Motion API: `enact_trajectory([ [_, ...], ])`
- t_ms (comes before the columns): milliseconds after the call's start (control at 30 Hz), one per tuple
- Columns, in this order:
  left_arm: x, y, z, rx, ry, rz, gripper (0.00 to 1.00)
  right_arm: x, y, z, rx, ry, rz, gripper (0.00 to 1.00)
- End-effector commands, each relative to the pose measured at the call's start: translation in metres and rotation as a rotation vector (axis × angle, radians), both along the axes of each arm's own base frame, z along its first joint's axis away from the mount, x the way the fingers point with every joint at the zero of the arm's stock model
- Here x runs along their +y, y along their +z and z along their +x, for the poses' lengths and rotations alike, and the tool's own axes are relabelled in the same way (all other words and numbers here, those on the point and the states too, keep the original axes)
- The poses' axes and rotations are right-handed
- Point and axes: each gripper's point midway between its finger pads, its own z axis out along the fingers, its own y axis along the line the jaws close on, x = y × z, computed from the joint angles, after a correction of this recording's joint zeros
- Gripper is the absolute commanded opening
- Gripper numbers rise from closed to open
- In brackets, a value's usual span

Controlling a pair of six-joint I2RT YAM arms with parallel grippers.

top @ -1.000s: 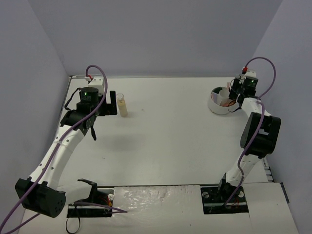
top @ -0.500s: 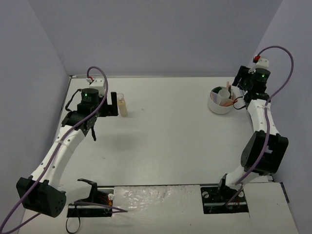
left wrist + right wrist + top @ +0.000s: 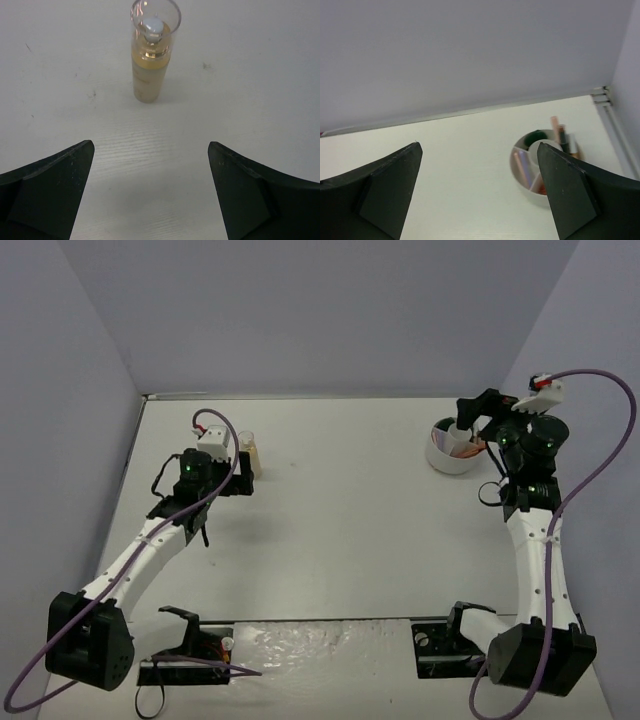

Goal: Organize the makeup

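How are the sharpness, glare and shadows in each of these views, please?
Top external: even, soft light, a faint shadow beside the left arm, glare on the glossy near panel. Left wrist: bottle sharp, highlights on its clear cap. Right wrist: white bowl blurred by motion, dark gripper fingers show little detail.
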Motion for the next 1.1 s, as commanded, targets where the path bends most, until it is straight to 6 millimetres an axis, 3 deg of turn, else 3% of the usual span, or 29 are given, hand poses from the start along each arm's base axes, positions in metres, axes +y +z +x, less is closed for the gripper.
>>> enact_trajectory([
  [0,-0.010,0.047,0.042,-0.310,0.006,-0.097,0.97,0.045,0.010,-0.016,-0.072,0.136,-0.015,0.99],
  [167,-0.018,0.015,0.059,-0.299,-0.025,-0.067,0.97,0.065,0.008,-0.026,-0.092,0.161,-0.069,1.00],
  [267,-0.020,0.008,0.071,-0.322,-0.021,-0.069,0.97,0.078,0.007,-0.030,-0.099,0.203,-0.093,1.00],
  [533,-0.027,-0.012,0.098,-0.346,-0.035,-0.049,0.91,0.090,0.000,-0.036,-0.097,0.239,-0.146,1.00],
  [1067,-0.033,-0.023,0.119,-0.436,-0.044,-0.089,0.74,0.093,-0.012,-0.030,-0.062,0.256,-0.158,1.00],
])
